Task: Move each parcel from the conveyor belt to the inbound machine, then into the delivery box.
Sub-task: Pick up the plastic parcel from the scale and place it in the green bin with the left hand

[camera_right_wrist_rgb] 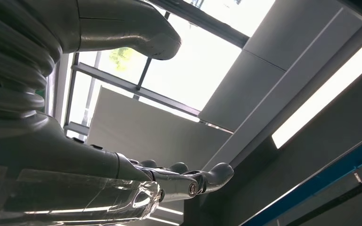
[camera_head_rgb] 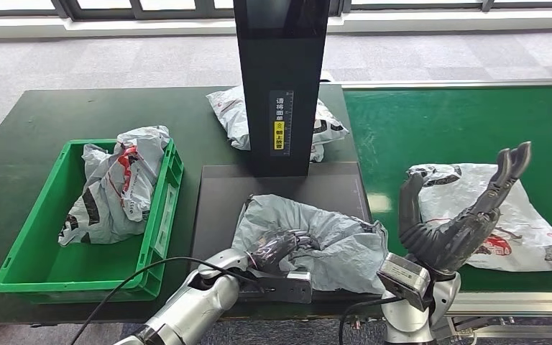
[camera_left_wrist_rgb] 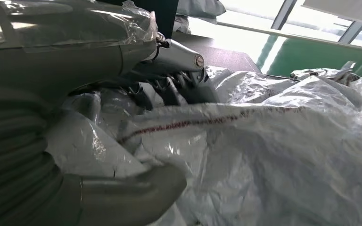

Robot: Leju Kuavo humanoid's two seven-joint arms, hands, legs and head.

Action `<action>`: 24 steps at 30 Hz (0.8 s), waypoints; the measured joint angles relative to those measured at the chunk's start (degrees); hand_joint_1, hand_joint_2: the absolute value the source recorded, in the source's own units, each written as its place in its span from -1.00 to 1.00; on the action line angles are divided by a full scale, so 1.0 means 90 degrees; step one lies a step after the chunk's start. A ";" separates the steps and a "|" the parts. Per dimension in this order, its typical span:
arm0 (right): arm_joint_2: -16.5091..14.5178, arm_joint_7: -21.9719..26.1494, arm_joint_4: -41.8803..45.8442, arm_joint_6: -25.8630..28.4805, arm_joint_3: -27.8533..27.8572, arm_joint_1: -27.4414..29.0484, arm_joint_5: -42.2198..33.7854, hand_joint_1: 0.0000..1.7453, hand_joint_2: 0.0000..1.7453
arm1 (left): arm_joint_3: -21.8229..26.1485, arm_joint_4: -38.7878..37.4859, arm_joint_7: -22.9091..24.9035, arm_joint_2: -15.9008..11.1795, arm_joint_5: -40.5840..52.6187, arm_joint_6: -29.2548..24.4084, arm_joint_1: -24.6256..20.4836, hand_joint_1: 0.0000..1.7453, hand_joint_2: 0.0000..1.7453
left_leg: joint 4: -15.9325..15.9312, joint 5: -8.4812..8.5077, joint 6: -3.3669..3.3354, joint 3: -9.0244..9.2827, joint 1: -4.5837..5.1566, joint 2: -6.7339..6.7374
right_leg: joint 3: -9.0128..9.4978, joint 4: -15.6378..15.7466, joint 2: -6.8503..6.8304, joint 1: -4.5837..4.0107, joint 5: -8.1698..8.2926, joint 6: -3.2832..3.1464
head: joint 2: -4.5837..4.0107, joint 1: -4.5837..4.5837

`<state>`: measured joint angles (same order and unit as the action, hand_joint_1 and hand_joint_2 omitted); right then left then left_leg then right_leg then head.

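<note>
A crumpled grey parcel (camera_head_rgb: 323,241) lies on the dark scanning plate (camera_head_rgb: 219,194) of the inbound machine (camera_head_rgb: 282,79), at about 6 o'clock from its black upright column. The left hand (camera_head_rgb: 282,248) rests on the near left part of this parcel with its dark fingers (camera_left_wrist_rgb: 179,89) curled down into the plastic, gripping a fold of it; the left wrist view shows those fingers pressed into the wrinkled film close up.

The right hand (camera_head_rgb: 460,215) is lifted above the near edge of the conveyor belt (camera_head_rgb: 460,122), palm turned upward, fingers spread and holding nothing. In the right wrist view its fingers (camera_right_wrist_rgb: 207,176) reach out toward a ceiling and windows.

At about 3 o'clock from the scanning plate, a white parcel with red print (camera_head_rgb: 507,215) lies flat on the green belt, just behind the raised right hand. At 12 o'clock, behind the machine's column, another white parcel (camera_head_rgb: 233,115) sits on the dark green table (camera_head_rgb: 43,122), partly hidden by the column.

At 9 o'clock from the plate stands the green delivery box (camera_head_rgb: 36,266), touching or just beside the plate's left edge. 1 grey and white parcel with red marks (camera_head_rgb: 118,183) lies crumpled in its far half, leaning against the right wall.
</note>
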<state>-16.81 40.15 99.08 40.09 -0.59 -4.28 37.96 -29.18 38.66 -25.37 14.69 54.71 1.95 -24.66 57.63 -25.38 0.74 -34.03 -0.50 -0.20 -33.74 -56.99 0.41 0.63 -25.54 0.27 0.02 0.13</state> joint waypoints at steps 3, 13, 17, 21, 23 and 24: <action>-0.0002 0.0000 -0.0001 0.0000 0.0000 0.0000 -0.0008 -1.00 1.00 | -0.0034 -0.0083 0.0042 0.0009 0.0073 -0.0015 -0.0045 1.00 1.00 | 0.0000 0.0000 0.0000 0.0000 0.0000 0.0000 | 0.0001 0.0000 0.0000 0.0000 0.0000 0.0000 | 0.0000 0.0001; -0.0004 0.0000 -0.0005 0.0000 0.0002 0.0000 -0.0024 -1.00 1.00 | -0.0171 -0.0345 0.0145 0.0042 0.0191 -0.0003 -0.0139 1.00 1.00 | 0.0000 0.0000 0.0000 0.0000 0.0000 0.0000 | 0.0001 0.0000 0.0000 0.0000 0.0000 0.0000 | 0.0000 0.0000; -0.0005 0.0000 -0.0005 0.0000 0.0002 0.0000 -0.0024 -1.00 1.00 | -0.0183 -0.0393 0.0164 0.0048 0.0203 -0.0005 -0.0154 1.00 1.00 | 0.0000 0.0000 0.0000 0.0000 0.0000 0.0000 | 0.0001 0.0000 0.0000 0.0000 0.0000 0.0000 | 0.0000 0.0001; -0.0007 0.0000 -0.0006 0.0000 0.0005 0.0001 -0.0025 -1.00 1.00 | -0.0188 -0.0435 0.0343 0.0049 0.0327 -0.0148 -0.0164 1.00 1.00 | 0.0000 0.0000 0.0000 0.0001 0.0000 0.0000 | 0.0001 0.0000 0.0000 0.0000 0.0000 0.0000 | 0.0000 0.0001; -0.0007 0.0000 -0.0006 0.0000 0.0032 0.0005 -0.0029 -1.00 1.00 | -0.0189 -0.0444 0.0475 0.0049 0.0415 -0.0331 -0.0165 1.00 1.00 | 0.0000 0.0000 0.0000 0.0001 0.0000 0.0000 | 0.0001 0.0000 0.0000 0.0000 0.0000 0.0000 | 0.0000 0.0001; -0.0008 -0.0001 -0.0005 0.0000 0.0053 0.0009 -0.0033 -1.00 1.00 | -0.0189 -0.0446 0.0559 0.0047 0.0474 -0.0448 -0.0165 1.00 1.00 | 0.0000 0.0000 0.0000 0.0001 0.0000 0.0000 | 0.0001 0.0000 -0.0001 0.0000 0.0000 0.0000 | 0.0000 0.0001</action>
<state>-16.88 40.15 99.03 40.09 -0.11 -4.20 37.67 -30.88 34.65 -20.34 15.11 58.98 -2.08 -26.15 57.62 -25.38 0.74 -34.03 -0.50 -0.20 -33.73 -56.99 0.40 0.63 -25.54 0.27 0.02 0.13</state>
